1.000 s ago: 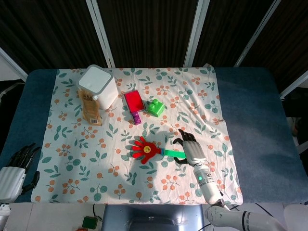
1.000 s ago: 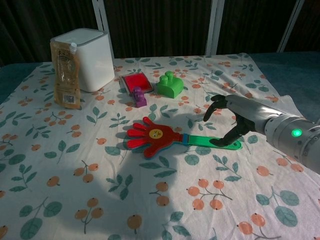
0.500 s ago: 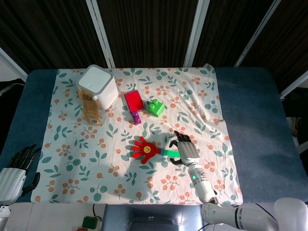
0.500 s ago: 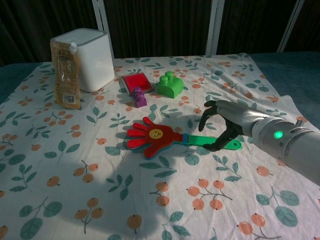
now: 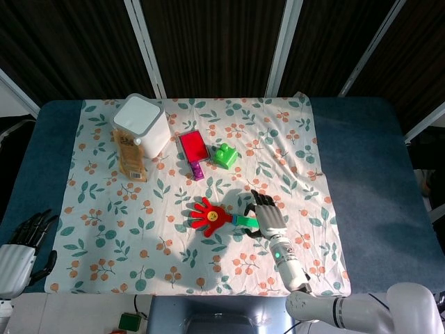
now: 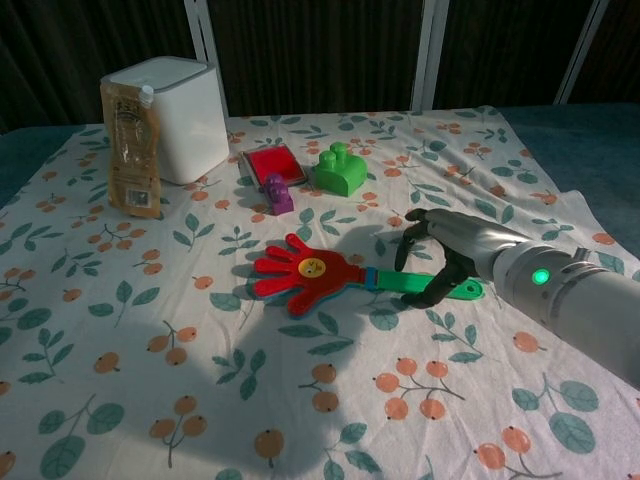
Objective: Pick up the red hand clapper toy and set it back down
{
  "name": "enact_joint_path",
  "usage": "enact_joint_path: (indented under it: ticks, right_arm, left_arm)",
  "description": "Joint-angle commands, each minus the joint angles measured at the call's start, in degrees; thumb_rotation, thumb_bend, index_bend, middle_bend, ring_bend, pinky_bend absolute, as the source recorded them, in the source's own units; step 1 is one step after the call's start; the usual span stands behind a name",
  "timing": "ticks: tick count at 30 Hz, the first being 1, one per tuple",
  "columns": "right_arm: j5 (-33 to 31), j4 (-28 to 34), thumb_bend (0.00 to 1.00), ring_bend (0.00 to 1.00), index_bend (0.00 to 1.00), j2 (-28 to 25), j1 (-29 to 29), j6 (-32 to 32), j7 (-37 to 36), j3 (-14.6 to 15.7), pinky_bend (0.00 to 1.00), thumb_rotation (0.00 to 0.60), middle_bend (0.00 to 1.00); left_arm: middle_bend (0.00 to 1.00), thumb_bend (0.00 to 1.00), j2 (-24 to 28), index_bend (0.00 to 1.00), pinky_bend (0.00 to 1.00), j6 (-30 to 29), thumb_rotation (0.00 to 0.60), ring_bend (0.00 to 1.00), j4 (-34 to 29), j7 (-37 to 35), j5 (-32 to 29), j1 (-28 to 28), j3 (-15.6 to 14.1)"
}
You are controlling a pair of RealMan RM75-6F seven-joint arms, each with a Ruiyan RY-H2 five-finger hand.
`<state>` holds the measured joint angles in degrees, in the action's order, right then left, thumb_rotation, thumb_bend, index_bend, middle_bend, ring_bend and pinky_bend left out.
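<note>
Clapper handle is the target: the red hand clapper toy [image 6: 305, 276] lies flat on the flowered cloth [image 6: 150, 340], its red palm out beyond the fingertips and its green handle running back under the right hand [image 6: 445, 255]. That hand arches over the handle with its fingers [image 6: 412, 235] apart and curled downward, and the thumb seems to touch the handle's near edge. Nothing is gripped, and the toy is not lifted.

To do this step well, I would lower the hand until fingers and thumb bracket the thin handle from both sides, then close firmly before raising. The handle is flat and low, so a shallow pinch may slip or drag the cloth.

The chest view shows the gap between the curled fingers and the handle, and the thumb's contact, from the side. The head view hides that under the back of the right hand [image 5: 268, 219], but it alone shows the left hand [image 5: 28, 233], held up with fingers loosely spread and empty at the table edge, far from the working fingers.
</note>
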<state>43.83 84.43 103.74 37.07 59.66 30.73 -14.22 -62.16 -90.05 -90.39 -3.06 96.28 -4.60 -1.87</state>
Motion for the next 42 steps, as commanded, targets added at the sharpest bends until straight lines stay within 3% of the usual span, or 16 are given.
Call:
enact_joint_path:
  ticks: [1, 26, 42]
  right_arm:
    - [-0.31, -0.52, 0.37, 0.0, 0.53, 0.42, 0.37, -0.38, -0.55, -0.15, 0.0, 0.6, 0.05]
    - [-0.07, -2.9, 0.37, 0.0, 0.56, 2.52, 2.11, 0.11, -1.83, -0.28, 0.0, 0.6, 0.07]
    - [-0.1, -3.92, 0.41, 0.0, 0.68, 3.42, 2.48, 0.92, -1.61, -0.24, 0.0, 0.6, 0.17]
  left_arm:
    - [0.0, 0.51, 0.03, 0.0, 0.14, 0.05, 0.6, 0.0, 0.0, -0.08, -0.02, -0.03, 0.02]
    - [0.0, 0.51, 0.25, 0.0, 0.14, 0.22, 0.6, 0.0, 0.01, -0.38, 0.23, 0.03, -0.23]
    - [0.0, 0.51, 0.48, 0.0, 0.14, -0.06, 0.6, 0.0, 0.06, -1.0, 0.71, 0.12, -0.43]
